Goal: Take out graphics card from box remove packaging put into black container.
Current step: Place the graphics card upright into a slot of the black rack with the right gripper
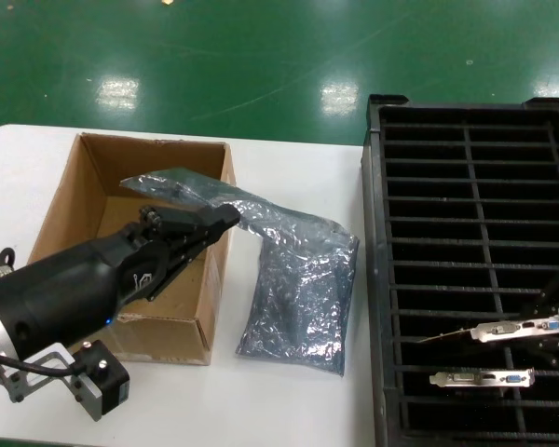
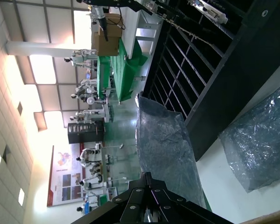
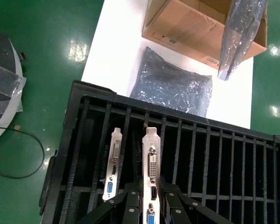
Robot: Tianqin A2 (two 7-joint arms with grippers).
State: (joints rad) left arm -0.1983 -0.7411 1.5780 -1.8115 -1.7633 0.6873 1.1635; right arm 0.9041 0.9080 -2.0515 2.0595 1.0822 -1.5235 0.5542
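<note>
My left gripper (image 1: 225, 220) is shut on a crinkly grey antistatic bag (image 1: 182, 189) and holds it above the open cardboard box (image 1: 168, 337). In the left wrist view the bag (image 2: 165, 140) hangs from the closed gripper (image 2: 147, 176). A second bag (image 1: 300, 289) lies flat on the table between the box and the black container (image 1: 374, 279). My right gripper (image 3: 151, 203) is shut on the silver bracket of a graphics card (image 3: 151, 154), held upright over a slot at the container's near right (image 1: 522, 329). A second card (image 3: 113, 163) stands in a slot beside it.
The white table (image 1: 279, 400) has bare room in front of the box and the loose bag. Green floor lies beyond the far edge. The container's other slots (image 1: 466, 186) hold nothing that I can see.
</note>
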